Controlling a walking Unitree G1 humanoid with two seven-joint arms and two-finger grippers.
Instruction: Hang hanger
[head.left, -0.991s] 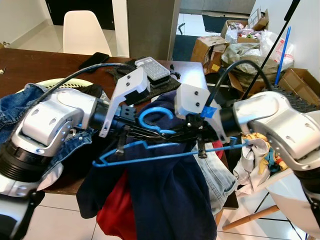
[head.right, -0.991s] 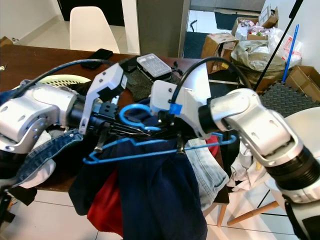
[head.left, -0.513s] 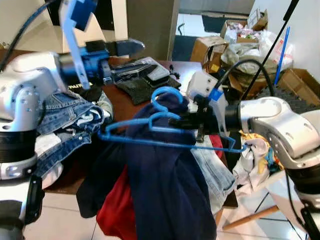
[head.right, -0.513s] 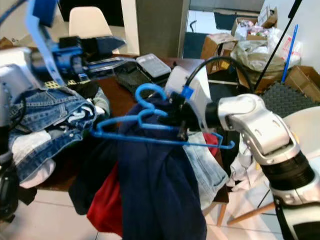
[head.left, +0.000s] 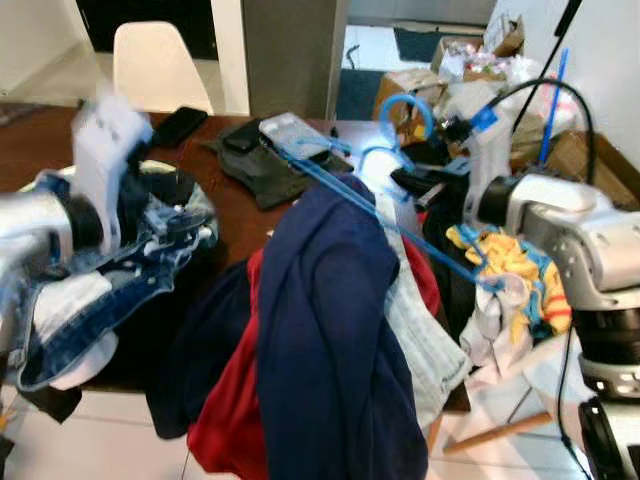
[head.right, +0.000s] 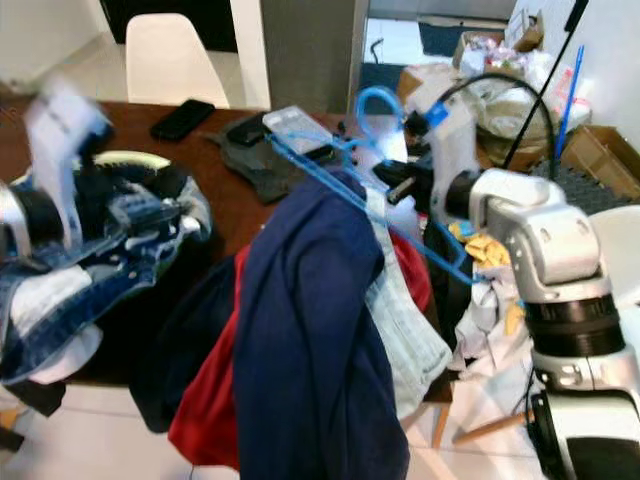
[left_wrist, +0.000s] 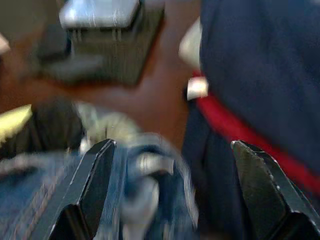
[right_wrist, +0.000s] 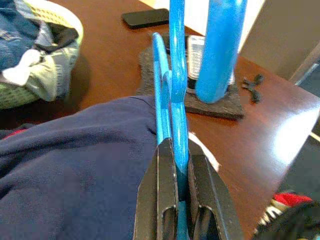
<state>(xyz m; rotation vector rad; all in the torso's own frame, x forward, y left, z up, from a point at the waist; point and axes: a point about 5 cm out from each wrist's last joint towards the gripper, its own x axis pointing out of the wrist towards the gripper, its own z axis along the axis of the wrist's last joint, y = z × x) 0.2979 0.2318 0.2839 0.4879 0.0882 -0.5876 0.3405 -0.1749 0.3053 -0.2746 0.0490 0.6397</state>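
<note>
Brown tabletop (head.left: 235, 205) is heaped with clothes. At two o'clock the blue hanger (head.left: 385, 215), carrying no garment, is clamped between the right gripper (right_wrist: 180, 165) fingers. Hanging is not yet done. The blurred left gripper (left_wrist: 170, 195) appears spread open over denim (head.left: 110, 270).

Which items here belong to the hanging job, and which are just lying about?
Job: blue hanger, right hand clamped on the hanger.

Lying about: jeans, phone, white chair, cardboard boxes.
</note>
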